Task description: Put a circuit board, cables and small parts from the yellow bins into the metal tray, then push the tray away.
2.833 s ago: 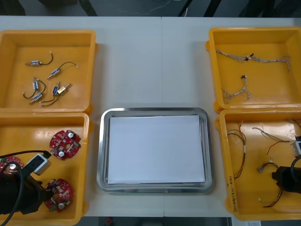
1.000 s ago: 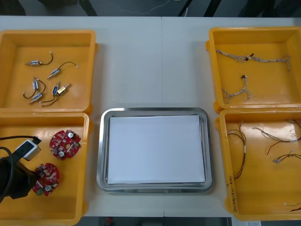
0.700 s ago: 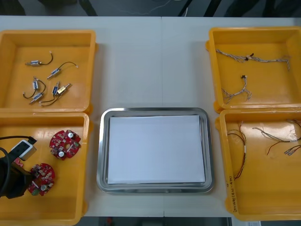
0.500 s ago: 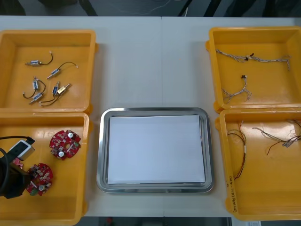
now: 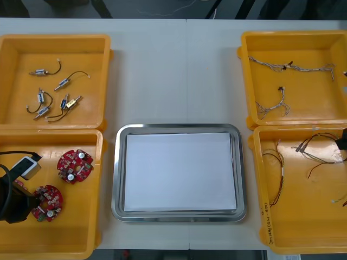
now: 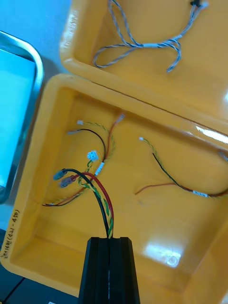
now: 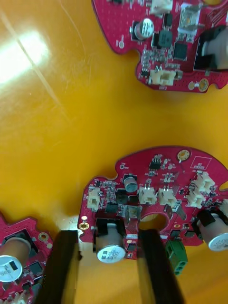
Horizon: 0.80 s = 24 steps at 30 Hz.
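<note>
On the counter [image 5: 173, 76], a tray [image 5: 115, 179] is placed between bins. Small metal parts [image 5: 64, 102] are kept in the far left bin [image 5: 89, 111], circuit boards [image 5: 75, 166] in the near left bin [image 5: 81, 227], one board [image 7: 156, 190] under the open left gripper [image 7: 108, 235]. Cables [image 5: 290, 67] are laid in both right bins [image 5: 303, 111], one cable [image 6: 102, 199] pinched by the right gripper [image 6: 109, 240].

Left arm [image 5: 11, 208]: black body, small grey box [image 5: 27, 167] on top, thin black cable [image 5: 13, 153]; left fingers [image 7: 64, 266] black, flat-sided; right fingers [image 6: 97, 270] black, lengthwise-ridged.

I log the yellow bins [image 5: 81, 227] as glossy plastic with glare spots. The metal tray [image 5: 115, 179] has a polished, shiny rim and a matt white inside. The circuit board [image 7: 156, 166] reads matt red, the cable [image 6: 107, 211] smooth-sheathed.
</note>
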Tool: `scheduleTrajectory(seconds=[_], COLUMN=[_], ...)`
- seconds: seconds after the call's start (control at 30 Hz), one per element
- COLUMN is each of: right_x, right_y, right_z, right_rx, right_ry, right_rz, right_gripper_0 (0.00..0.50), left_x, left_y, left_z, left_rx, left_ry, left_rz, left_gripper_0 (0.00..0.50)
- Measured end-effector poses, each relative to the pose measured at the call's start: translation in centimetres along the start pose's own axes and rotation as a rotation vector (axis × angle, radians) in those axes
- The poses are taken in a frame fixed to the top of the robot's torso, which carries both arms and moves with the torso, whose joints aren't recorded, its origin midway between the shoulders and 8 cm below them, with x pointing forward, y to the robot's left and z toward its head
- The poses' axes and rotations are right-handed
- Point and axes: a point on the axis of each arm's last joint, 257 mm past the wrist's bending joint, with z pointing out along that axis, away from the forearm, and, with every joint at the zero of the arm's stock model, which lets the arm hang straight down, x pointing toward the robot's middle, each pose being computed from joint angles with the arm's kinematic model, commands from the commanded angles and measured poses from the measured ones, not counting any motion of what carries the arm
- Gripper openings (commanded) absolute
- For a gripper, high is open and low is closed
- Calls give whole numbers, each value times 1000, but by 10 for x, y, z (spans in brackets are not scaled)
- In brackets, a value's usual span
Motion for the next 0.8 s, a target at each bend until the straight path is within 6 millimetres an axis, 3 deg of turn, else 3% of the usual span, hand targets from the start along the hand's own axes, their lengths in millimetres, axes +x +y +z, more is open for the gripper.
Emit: scheduleTrajectory(seconds=[0.13,0.5,0.8], right_x=[-13,-36,-42], right_y=[19,60,93], right_z=[4,10,14], right_rx=[-28,-84,-116], right_ry=[-1,3,18], right_rz=[-65,-214,-336], right_gripper_0=[0,0,0], left_x=[-5,-5,-19], left_y=[0,6,13], left_z=[-2,-9,-38], left_rx=[4,2,-14], left_ry=[-8,9,27], left_rz=[-5,-21,-3], left_gripper_0=[500,500,500])
